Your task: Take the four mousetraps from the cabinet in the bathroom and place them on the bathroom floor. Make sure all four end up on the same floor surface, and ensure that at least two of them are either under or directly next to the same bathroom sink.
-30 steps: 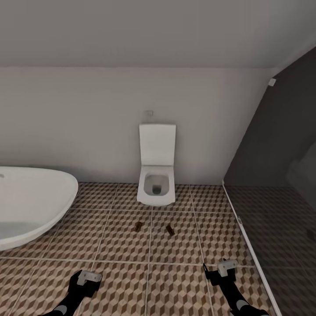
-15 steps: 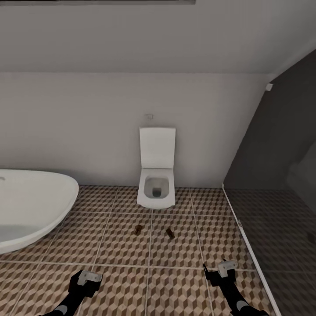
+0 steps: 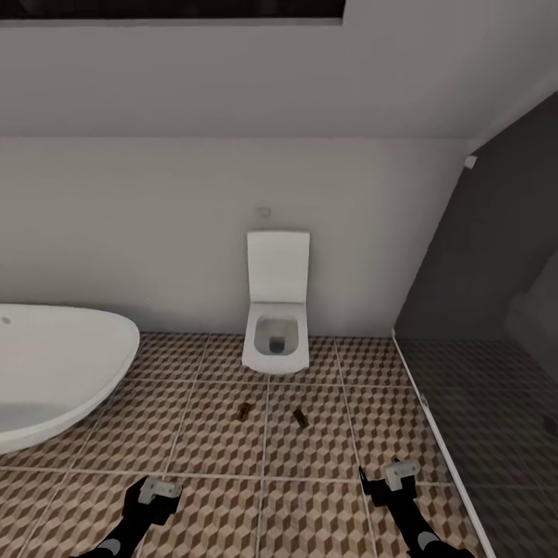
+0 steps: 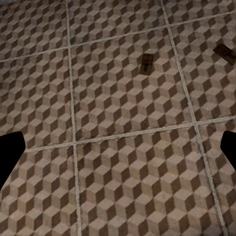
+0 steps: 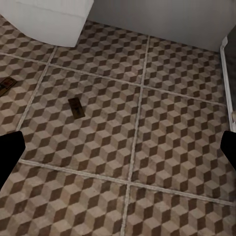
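Lying on the bathroom floor (image 3: 194, 434) before the toilet (image 3: 276, 341), two mousetraps (image 3: 243, 412), seemingly lengthwise toward it, between wide-spread, empty left gripper (image 3: 152, 496) and right gripper (image 3: 391, 480).

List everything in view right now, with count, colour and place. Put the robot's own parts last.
mousetraps: two, brown, flat on the floor in front of the toilet, apart from each other, one nearer the bathtub, one nearer the glass panel.
bathroom floor: one, tiles in a brown, beige and white cube pattern with pale grout.
toilet: one, white, lid raised, against the back wall.
bathtub: one, white, at the head view's left edge.
glass panel: one, dark, along the right side.
wall: pale grey, behind the toilet.
left gripper: one, black with pale fittings, high over the floor, jaws apart, holding nothing.
right gripper: one, same colours, high over the floor, jaws apart, holding nothing.
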### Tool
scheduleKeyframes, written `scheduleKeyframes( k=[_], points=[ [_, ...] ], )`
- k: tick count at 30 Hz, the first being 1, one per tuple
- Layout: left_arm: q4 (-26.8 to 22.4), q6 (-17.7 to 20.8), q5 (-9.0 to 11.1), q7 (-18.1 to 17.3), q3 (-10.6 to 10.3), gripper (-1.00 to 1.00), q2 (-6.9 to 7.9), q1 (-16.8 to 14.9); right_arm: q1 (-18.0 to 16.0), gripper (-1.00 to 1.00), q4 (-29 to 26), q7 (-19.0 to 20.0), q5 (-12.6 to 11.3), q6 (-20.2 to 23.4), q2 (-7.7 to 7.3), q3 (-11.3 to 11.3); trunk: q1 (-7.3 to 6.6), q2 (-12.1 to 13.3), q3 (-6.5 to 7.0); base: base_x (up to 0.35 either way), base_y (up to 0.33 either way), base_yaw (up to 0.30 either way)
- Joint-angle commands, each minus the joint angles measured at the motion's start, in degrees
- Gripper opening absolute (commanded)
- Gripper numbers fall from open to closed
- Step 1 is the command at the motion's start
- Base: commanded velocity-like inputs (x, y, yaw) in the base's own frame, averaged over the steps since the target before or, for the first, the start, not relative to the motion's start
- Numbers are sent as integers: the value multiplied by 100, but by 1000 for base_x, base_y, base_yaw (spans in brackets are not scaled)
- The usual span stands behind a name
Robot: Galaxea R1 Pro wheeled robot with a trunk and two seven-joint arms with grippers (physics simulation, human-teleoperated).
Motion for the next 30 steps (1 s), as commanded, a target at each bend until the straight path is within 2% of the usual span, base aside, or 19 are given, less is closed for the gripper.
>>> scheduleKeyframes(
  k=[1, 16, 30],
  points=[
    [19, -29, 55, -24, -47, 100, -4, -7, -4, 100, 2, -17, -43, -14, 1, 52, 3, -10, -1, 0, 0, 0],
    [18, -26, 56, -22, -48, 100, -4, -7, -4, 100, 2, -17, -41, -14, 3, 52, 3, -10, 138, 0, 0, 2],
    [19, -27, 56, -22, -48, 100, -4, -7, -4, 100, 2, -17, -37, -14, 4, 52, 3, -10, 267, 0, 0, 52]
  ],
)
